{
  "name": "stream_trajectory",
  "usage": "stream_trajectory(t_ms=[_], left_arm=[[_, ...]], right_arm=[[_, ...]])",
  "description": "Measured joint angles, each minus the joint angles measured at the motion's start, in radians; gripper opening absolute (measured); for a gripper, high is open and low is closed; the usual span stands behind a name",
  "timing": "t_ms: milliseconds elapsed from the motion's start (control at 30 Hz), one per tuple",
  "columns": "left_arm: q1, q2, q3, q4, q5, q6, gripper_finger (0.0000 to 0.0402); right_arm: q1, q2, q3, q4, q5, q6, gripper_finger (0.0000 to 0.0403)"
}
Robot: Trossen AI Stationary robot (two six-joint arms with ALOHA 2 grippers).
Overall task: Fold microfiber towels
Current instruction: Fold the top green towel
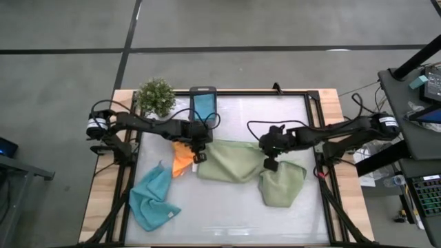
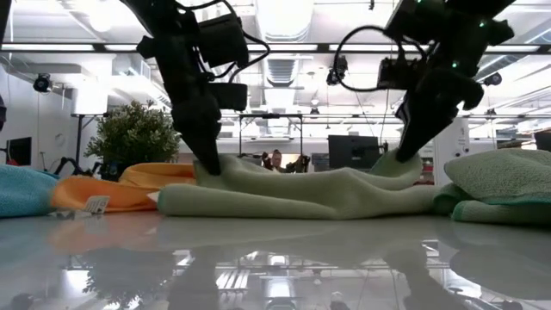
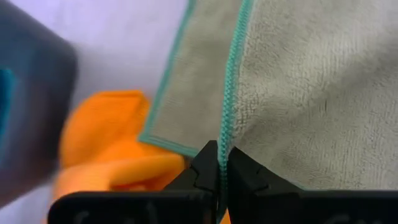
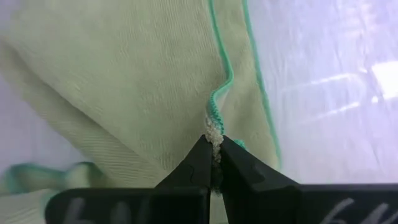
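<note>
A sage green towel (image 1: 231, 162) lies across the middle of the table, doubled over in two layers. My left gripper (image 1: 199, 149) is shut on its left end and my right gripper (image 1: 270, 156) is shut on its right end. In the low view the towel (image 2: 301, 194) rests on the table and rises slightly to each gripper. An orange towel (image 1: 182, 159) lies crumpled against its left end. A second sage green towel (image 1: 282, 183) lies folded at the right, and a light blue towel (image 1: 152, 200) lies crumpled at the near left. My left gripper pinches the teal-stitched hem (image 3: 225, 138) of the towel's upper layer between its two fingers, slanting down from above. A lower layer's corner (image 3: 152, 137) lies free beside it. The towel's middle stays on the table. My right gripper pinches the teal-stitched hem (image 4: 215, 122) of the towel's right end between its two fingers, slanting down from above. The hem bunches into a small pucker at the fingertips. A second hem (image 4: 260, 93) runs free beside it, and the cloth lies slack on the table.
A small potted plant (image 1: 156, 96) stands at the far left corner. Beside it a dark box (image 1: 203, 102) holds something blue. The table's near half in front of the towels is bare white surface (image 1: 227, 213). Black frame rails (image 1: 324, 148) edge the table.
</note>
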Motion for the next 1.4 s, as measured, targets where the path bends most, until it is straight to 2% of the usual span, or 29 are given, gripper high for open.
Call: stream_trajectory(t_ms=[133, 267, 367, 667, 900, 1000, 1100, 1267, 1400], left_arm=[[0.001, 0.000, -0.002, 0.021, -0.059, -0.001, 0.0000], [0.005, 0.000, -0.011, 0.028, -0.060, -0.002, 0.0002], [0.005, 0.000, -0.011, 0.028, -0.055, -0.003, 0.0020], [0.005, -0.009, -0.002, 0.014, -0.032, 0.008, 0.0117], [0.004, -0.059, 0.029, 0.031, -0.028, 0.063, 0.0125], [0.000, -0.064, 0.025, 0.093, 0.021, 0.079, 0.0125], [-0.012, -0.049, 0.005, 0.166, 0.054, 0.076, 0.0125], [-0.037, 0.010, -0.012, 0.217, 0.050, 0.075, 0.0125], [-0.044, 0.068, -0.012, 0.241, 0.047, 0.075, 0.0125]], right_arm=[[-0.017, 0.019, 0.000, 0.001, 0.040, -0.010, 0.0011], [-0.026, 0.018, 0.000, 0.001, 0.074, -0.009, 0.0011], [-0.026, 0.013, 0.000, 0.001, 0.066, -0.009, 0.0018], [-0.057, -0.009, 0.000, -0.070, 0.040, 0.008, 0.0097], [-0.143, -0.075, 0.000, -0.154, 0.041, 0.084, 0.0150], [-0.178, -0.088, 0.000, -0.194, 0.040, 0.125, 0.0161], [-0.206, -0.088, -0.004, -0.216, -0.006, 0.173, 0.0166], [-0.234, -0.079, -0.056, -0.205, -0.189, 0.238, 0.0165], [-0.245, -0.080, -0.118, -0.147, -0.189, 0.287, 0.0165]])
